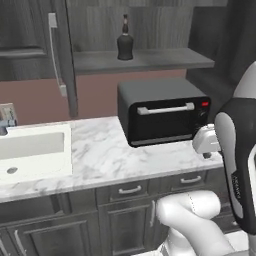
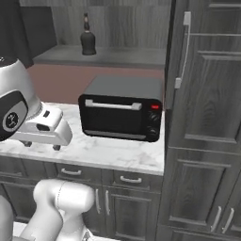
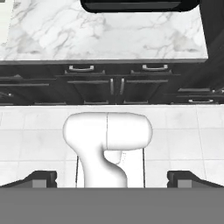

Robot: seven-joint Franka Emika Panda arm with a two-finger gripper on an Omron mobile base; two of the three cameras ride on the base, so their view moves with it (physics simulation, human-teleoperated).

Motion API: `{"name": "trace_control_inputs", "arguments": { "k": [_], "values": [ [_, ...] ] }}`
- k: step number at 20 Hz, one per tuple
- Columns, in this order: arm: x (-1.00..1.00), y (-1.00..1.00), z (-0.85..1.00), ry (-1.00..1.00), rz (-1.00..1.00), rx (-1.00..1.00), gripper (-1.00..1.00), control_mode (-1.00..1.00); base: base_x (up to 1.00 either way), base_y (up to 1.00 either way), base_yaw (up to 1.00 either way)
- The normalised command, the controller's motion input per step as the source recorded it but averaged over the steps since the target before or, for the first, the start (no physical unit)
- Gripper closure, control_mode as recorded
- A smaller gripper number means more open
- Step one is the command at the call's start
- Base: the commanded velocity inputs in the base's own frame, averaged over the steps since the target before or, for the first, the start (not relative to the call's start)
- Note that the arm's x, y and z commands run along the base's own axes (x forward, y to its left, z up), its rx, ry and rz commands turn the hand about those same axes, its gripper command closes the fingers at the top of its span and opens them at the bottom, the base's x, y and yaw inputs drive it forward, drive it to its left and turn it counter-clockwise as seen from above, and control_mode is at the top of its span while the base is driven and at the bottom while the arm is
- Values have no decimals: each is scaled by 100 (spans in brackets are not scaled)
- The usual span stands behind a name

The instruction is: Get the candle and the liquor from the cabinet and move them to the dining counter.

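Observation:
The liquor [image 1: 125, 44] [image 2: 87, 38], a small black bottle with a thin neck, stands upright on the open shelf of the dark grey cabinet [image 1: 150, 61] [image 2: 108, 55]. The candle and the dining counter are out of view. My gripper [image 2: 42, 145] [image 1: 207, 153] hangs over the floor in front of the marble worktop, well below and in front of the shelf, pointing down. In the hand view its fingertips [image 3: 41, 177] stand wide apart, open, with nothing between them, over the floor and lower cabinet doors.
A black toaster oven [image 1: 162, 114] [image 2: 121, 117] sits on the marble worktop [image 1: 100, 150] directly under the shelf. A white sink [image 1: 32, 150] lies to the left. An open cabinet door with a long silver handle [image 1: 54, 50] hangs at the left; tall dark doors [image 2: 207, 94] stand at the right.

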Motion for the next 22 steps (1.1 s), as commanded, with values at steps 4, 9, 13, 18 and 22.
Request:
{"name": "trace_control_inputs", "arguments": {
  "k": [4,9,13,18,22],
  "values": [
    [0,0,0,0,0,0,-100,100,28,58,2],
    [0,0,0,0,0,0,-100,100,39,46,15],
    [0,0,0,0,0,0,-100,100,62,8,9],
    [0,0,0,0,0,0,-100,100,49,-26,4],
    [0,0,0,0,0,0,-100,100,43,-43,0]
  ]
}}
